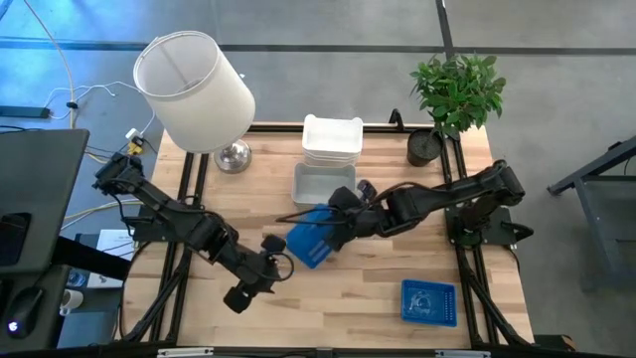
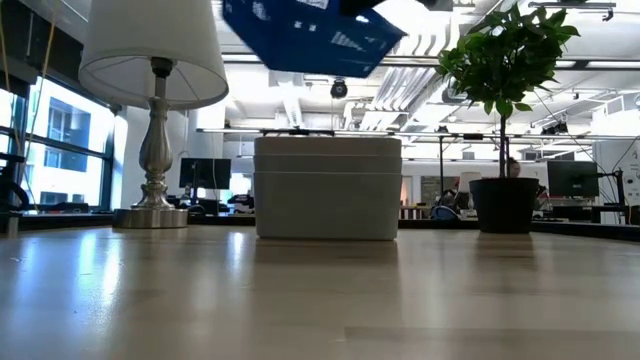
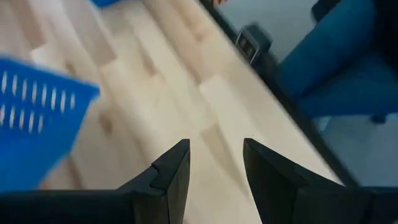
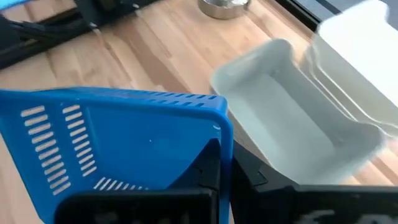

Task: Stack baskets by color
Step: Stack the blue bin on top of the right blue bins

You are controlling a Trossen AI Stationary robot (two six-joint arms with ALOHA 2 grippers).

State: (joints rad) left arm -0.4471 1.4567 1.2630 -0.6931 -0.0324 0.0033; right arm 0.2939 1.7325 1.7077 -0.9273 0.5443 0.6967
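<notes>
My right gripper (image 1: 333,227) is shut on a blue basket (image 1: 310,245) and holds it above the middle of the table; the low view shows this basket (image 2: 310,35) high and tilted. My left gripper (image 1: 283,261) stands open just left of it, with nothing between its fingers (image 3: 168,177). A second blue basket (image 1: 429,301) lies flat near the front right. A translucent grey basket (image 1: 323,183) rests on the table in front of a stack of white baskets (image 1: 331,139). My right gripper holds the blue basket by one wall, near a corner (image 4: 219,134). One finger (image 4: 208,171) is inside the basket and the other outside. The gripper slants down from the table's right. The basket is lifted clear of the table and tilted.
A big white lamp (image 1: 194,88) stands at the far left, its metal foot (image 1: 235,156) on the table. A potted plant (image 1: 452,94) stands at the far right corner. Bare wood lies along the near edge (image 1: 338,308).
</notes>
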